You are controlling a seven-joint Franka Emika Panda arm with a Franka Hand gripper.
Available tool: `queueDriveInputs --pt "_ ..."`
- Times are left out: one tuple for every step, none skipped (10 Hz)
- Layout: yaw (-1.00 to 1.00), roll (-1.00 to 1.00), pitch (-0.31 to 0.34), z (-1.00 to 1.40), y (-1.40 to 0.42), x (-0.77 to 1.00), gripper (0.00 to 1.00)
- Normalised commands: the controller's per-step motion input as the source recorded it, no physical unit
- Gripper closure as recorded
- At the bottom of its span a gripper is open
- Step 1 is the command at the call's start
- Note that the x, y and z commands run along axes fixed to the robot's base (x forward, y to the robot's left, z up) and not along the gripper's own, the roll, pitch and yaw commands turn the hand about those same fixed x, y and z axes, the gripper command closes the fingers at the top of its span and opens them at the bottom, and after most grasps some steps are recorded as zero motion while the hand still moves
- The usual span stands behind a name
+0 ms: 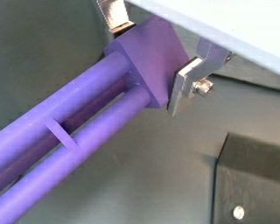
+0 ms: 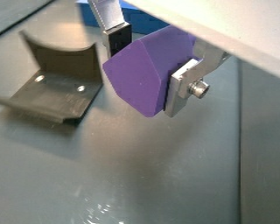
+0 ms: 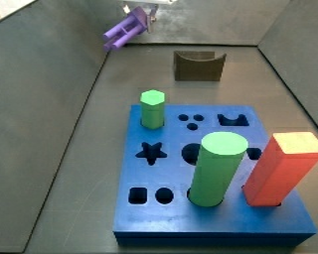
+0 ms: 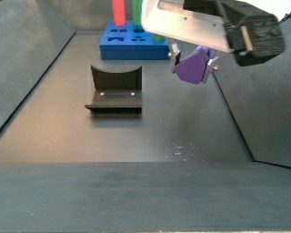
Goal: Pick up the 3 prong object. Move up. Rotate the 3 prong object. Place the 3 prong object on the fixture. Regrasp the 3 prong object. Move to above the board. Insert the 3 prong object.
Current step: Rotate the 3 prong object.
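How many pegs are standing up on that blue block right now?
3. On the board: a green hexagonal peg at a rear corner, a tall green cylinder near the front, an orange-red block beside it. The gripper holds the 3 prong object above the floor.

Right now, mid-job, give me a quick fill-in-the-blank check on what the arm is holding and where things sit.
1. The gripper is shut on the ____ peg.
2. The peg hangs in the air, so the notch of the fixture is ____.
3. On the blue board, the hexagonal peg is ____ in colour.
4. The tall block on the board is ____.

Missing words: purple; empty; green; orange-red
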Motion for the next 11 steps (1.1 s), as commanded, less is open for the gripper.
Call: queueDriveInputs --pt "-1.0 0.0 -0.001 0.0 0.02 0.01 1.0" --pt "-1.0 0.0 -0.001 0.0 0.02 0.01 1.0" --pt "-1.0 0.0 -0.001 0.0 0.02 0.01 1.0" --pt "-1.0 0.0 -0.001 0.0 0.02 0.01 1.0" --pt "-1.0 0.0 -0.001 0.0 0.02 0.01 1.0" --pt "-1.0 0.0 -0.001 0.0 0.02 0.01 1.0" --pt "-1.0 0.0 -0.001 0.0 0.02 0.01 1.0" --pt "-1.0 0.0 -0.001 0.0 0.02 0.01 1.0" --pt "-1.0 0.0 -0.002 0.0 0.02 0.01 1.0" --pt "-1.0 0.0 -0.002 0.0 0.02 0.01 1.0" --pt "-1.0 0.0 -0.002 0.0 0.02 0.01 1.0"
